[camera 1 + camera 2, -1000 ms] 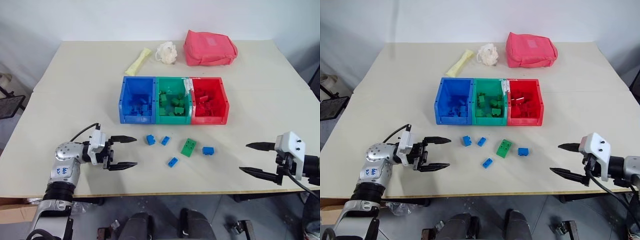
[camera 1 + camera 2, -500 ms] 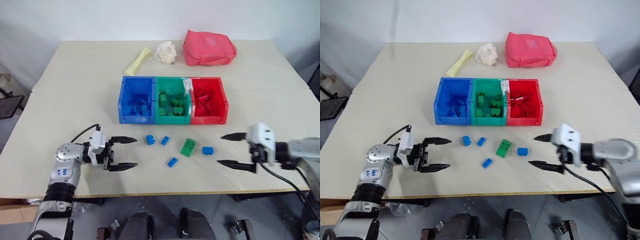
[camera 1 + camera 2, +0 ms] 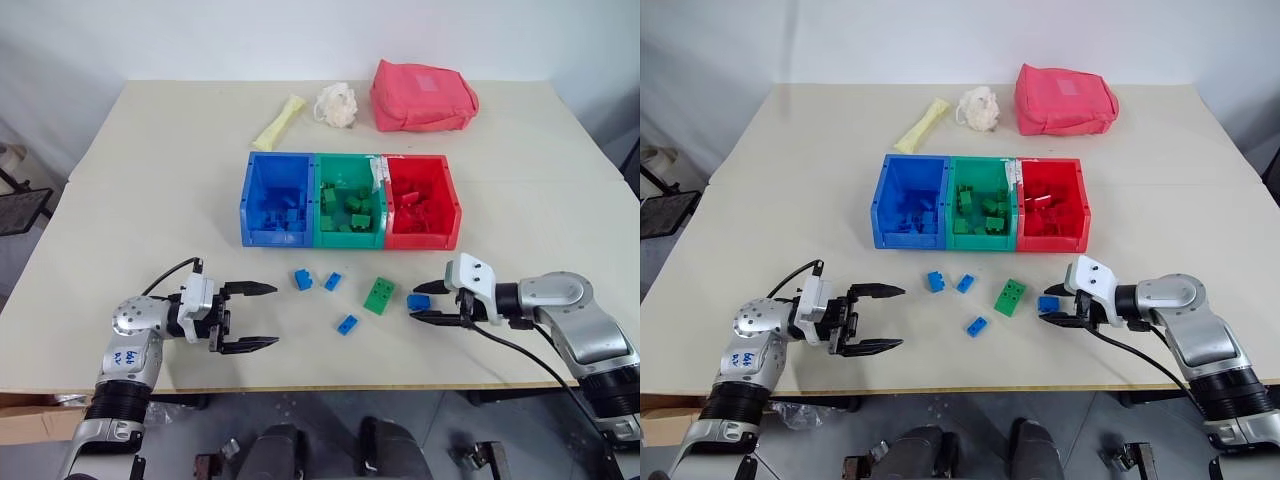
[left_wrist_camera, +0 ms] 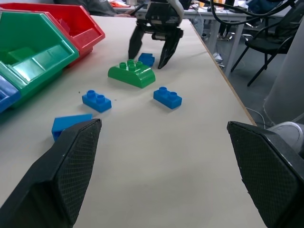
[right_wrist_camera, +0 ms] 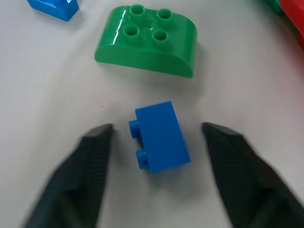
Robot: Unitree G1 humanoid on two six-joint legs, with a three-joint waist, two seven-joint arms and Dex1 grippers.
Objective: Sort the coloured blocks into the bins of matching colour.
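Left eye view shows a pale bench point(image 3: 120, 200) with its near edge low in the frame and grey floor beneath. At lower left, the left gripper point(image 3: 262, 316) hovers with jaws spread wide, holding nothing. At lower right, the right gripper point(image 3: 420, 302) has its jaws either side of a blue block point(image 3: 418, 300), not yet clamped on it; the right wrist view shows gaps on both sides. Just left lies a green block point(image 3: 378, 294), then three more blue blocks point(image 3: 346, 324) toward centre. Beyond, at mid-frame, stand the bins point(image 3: 350, 232), blue, green, red, holding bricks. At the upper edge lie a yellow wrapper point(image 3: 277, 122), a white puff point(image 3: 336, 105) and a pink pouch point(image 3: 423, 96), against a white wall.
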